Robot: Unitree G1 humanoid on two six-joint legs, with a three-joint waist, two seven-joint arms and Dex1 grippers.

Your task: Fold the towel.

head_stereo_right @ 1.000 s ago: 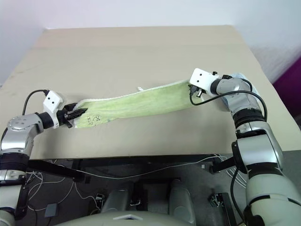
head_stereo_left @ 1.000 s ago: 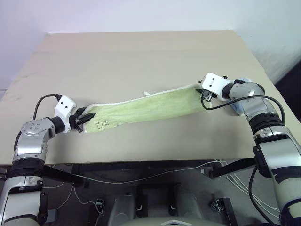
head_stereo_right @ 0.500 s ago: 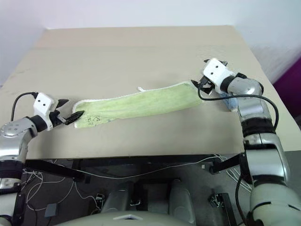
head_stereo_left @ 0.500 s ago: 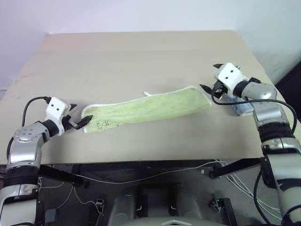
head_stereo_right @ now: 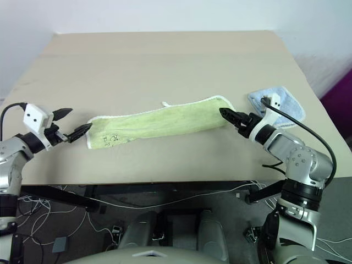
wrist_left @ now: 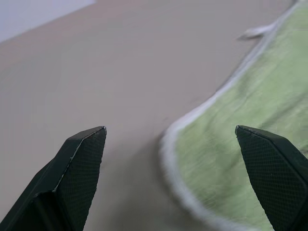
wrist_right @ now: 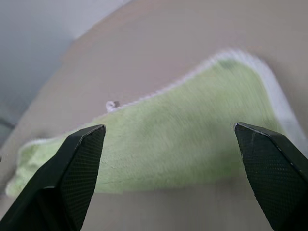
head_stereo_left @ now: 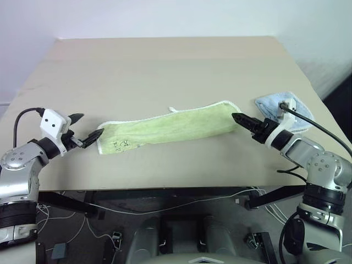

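On the tan table (head_stereo_left: 165, 71), seen from my head: the towel (head_stereo_left: 170, 127) lies as a long folded strip, running from low on my left up toward my right, flat on the surface. Its white edging runs along the far side, and a small white loop tag (head_stereo_left: 172, 109) sticks out from that edge near the middle. My left claw (head_stereo_left: 87, 130) sits just off the strip's left end, fingers spread, with nothing between them. My right claw (head_stereo_left: 242, 121) points at the strip's right end, very near it; from here I see it side-on as one dark tip. A blue cloth (head_stereo_left: 286, 111) lies on the table just beyond my right wrist, apart from the towel.

Left wrist view: my two black fingers (wrist_left: 77, 166) stand wide apart. The towel's rounded, white-trimmed end lies between them, nearer one finger, untouched.

Right wrist view: my fingers (wrist_right: 77, 163) again stand wide apart. The strip stretches away across the table between them, its near end in the gap, not pinched.
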